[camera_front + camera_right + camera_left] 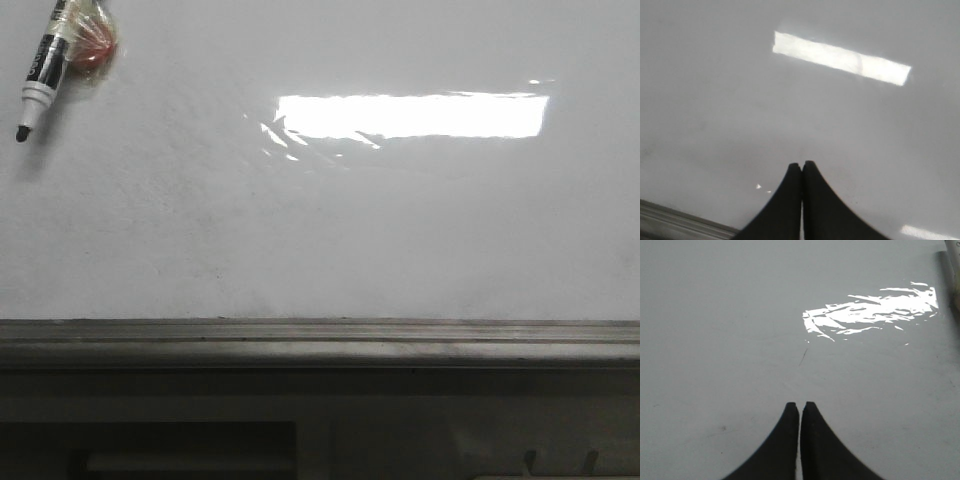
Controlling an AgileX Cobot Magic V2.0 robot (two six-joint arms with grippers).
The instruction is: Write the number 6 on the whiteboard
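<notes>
The whiteboard [320, 230] fills the front view, glossy white with faint smudges and a bright rectangular reflection. No number 6 shows on it. A black-and-white marker pen [42, 70] lies at the far left corner, uncapped tip toward the front, beside a red thing in clear wrap [92, 45]. Neither gripper shows in the front view. My left gripper [800, 405] is shut and empty over the bare board [740, 330]. My right gripper [801, 164] is shut and empty over the board [865, 130].
The grey metal edge rail [320, 345] runs along the board's near side and shows in the right wrist view [675, 222]. A short thin dark stroke [803, 357] marks the board ahead of the left gripper. A grey-and-white edge [951, 270] shows at that view's corner.
</notes>
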